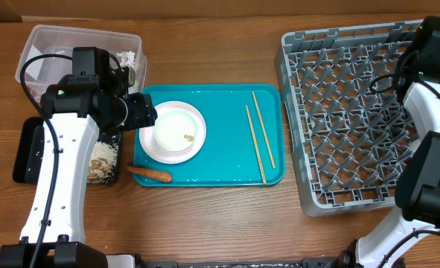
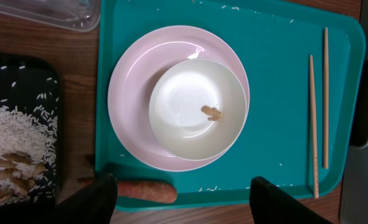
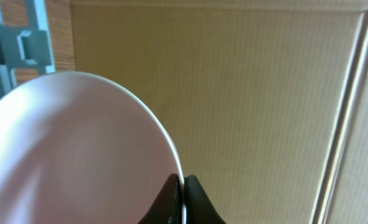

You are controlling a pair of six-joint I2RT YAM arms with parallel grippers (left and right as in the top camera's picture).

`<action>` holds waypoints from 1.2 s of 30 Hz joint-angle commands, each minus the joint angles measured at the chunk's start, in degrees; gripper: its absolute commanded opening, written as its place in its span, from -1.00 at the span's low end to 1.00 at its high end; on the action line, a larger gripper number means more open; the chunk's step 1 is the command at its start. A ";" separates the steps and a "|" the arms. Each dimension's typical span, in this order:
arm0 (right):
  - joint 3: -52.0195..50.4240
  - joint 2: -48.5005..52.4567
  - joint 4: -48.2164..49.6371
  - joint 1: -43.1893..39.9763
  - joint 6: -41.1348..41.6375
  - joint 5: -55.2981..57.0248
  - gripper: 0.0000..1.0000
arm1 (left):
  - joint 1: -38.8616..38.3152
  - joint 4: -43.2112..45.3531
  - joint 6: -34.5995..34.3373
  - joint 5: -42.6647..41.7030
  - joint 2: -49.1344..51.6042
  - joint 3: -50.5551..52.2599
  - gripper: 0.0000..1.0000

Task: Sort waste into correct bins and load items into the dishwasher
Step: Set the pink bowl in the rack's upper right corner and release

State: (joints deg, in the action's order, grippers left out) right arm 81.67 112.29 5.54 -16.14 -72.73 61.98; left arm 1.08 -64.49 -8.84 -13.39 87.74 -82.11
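Grey plastic square dish rack (image 1: 354,112) stands right of the teal serving tray (image 1: 212,173). On that tray sit a pink round plate (image 2: 131,93) carrying a white bowl (image 2: 190,106), and thin wooden chopsticks (image 2: 325,93). My left claw (image 2: 184,183) hangs spread wide above the tray. My right claw (image 3: 182,182) pinches a white round dish (image 3: 78,155) by its rim.

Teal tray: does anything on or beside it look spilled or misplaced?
Yes. The carrot piece lies across the teal tray's rim, rice grains are scattered on it, and a food scrap sits in the bowl.
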 commanded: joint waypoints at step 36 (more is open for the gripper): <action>-2.01 1.51 -9.49 10.62 33.70 3.54 -0.60 | -0.48 0.31 -0.15 0.31 -0.37 -0.55 0.41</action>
State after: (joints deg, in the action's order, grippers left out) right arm 80.03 114.93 -2.66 -6.07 -47.44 65.06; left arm 1.08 -64.29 -8.84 -13.39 87.74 -82.13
